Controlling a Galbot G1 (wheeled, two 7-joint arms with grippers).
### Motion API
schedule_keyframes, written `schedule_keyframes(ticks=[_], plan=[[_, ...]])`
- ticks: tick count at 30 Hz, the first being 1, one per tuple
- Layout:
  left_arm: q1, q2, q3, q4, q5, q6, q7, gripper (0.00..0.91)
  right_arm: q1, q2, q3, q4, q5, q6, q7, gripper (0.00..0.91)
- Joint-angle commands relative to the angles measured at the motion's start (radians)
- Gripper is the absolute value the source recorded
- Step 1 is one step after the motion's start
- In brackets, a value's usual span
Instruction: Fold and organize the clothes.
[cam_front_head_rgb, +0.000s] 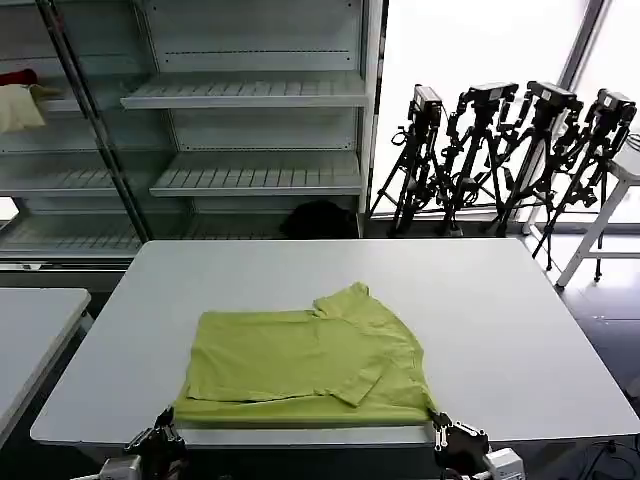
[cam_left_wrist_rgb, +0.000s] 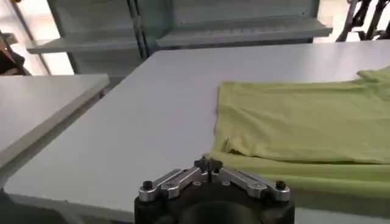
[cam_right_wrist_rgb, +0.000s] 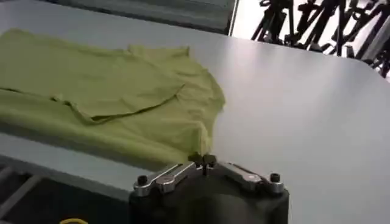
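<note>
**Shirt lying just ahead of both grippers, long axis across my front**

I'm looking at the T-shirt (cam_front_head_rgb: 305, 355) lying partly folded on the white surface (cam_front_head_rgb: 500, 320), its near edge running along the front rim. Its long axis is running left to right across me. Both grippers are sitting just below that rim: left gripper (cam_front_head_rgb: 160, 437) under the shirt's left corner, right gripper (cam_front_head_rgb: 455, 437) just past the right corner. Both are partly open and still opening, grasping nothing. I'm judging the arms about equally near, each already at its own corner.

Left wrist view is showing the doubled layer along the near hem (cam_left_wrist_rgb: 292, 173); right wrist view is showing the sleeve (cam_right_wrist_rgb: 161, 58) folded inward. Head view is giving the whole outline.
</note>
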Motion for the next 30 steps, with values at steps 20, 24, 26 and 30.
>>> schedule_keyframes(ticks=[20, 24, 26, 30], plan=[[-0.094, 0.097, -0.098, -0.232, -0.014, 0.020, 0.115, 0.907, 0.204, 0.024, 0.083, 0.168, 0.042, -0.071, 0.132, 0.907], [-0.206, 0.148, -0.175, -0.133, -0.165, 0.019, 0.243, 0.907, 0.497, 0.004, 0.027, -0.026, 0.076, -0.051, -0.030, 0.907], [-0.251, 0.164, -0.192, -0.068, -0.203, 0.018, 0.289, 0.907, 0.618, 0.003, -0.020, -0.160, 0.076, -0.018, -0.143, 0.907], [-0.366, 0.175, -0.167, 0.100, -0.249, 0.016, 0.322, 0.907, 0.935, 0.054, -0.186, -0.435, 0.078, 0.013, -0.252, 0.907]])
